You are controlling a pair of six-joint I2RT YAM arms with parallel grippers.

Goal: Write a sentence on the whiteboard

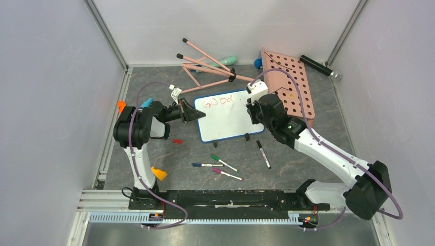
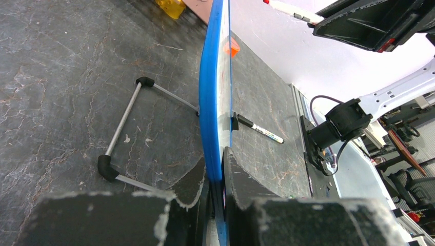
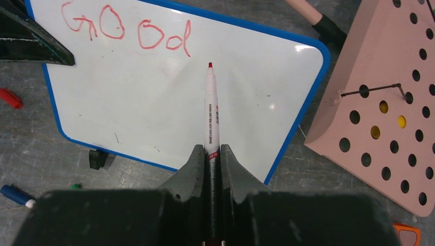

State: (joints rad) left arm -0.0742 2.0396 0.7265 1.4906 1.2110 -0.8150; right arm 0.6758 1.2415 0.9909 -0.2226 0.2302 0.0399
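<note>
Mottled grey tabletop [image 1: 195, 148]; left gripper [image 2: 214, 169] clamps the glossy whiteboard [image 2: 208, 102] edge-on, right gripper [image 3: 210, 154] pinches a slim red marker [image 3: 211, 102], its rear hidden.

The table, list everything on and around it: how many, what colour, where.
whiteboard: one, white with blue rim, centre
writing: one word, red, "Good", along the whiteboard's top
loose markers: four, with black, green, blue and pink ends, in front of the whiteboard
cap: one, red, left of the whiteboard
pegboard: one, pink, right of the whiteboard
stick frame: one, pink with black tips, behind the whiteboard
tube: one, black, back right
wedge: one, orange-yellow, front left
red marker: one, tip pointing at the whiteboard
left gripper: clamped on the whiteboard's left edge
right gripper: shut on the red marker
</note>
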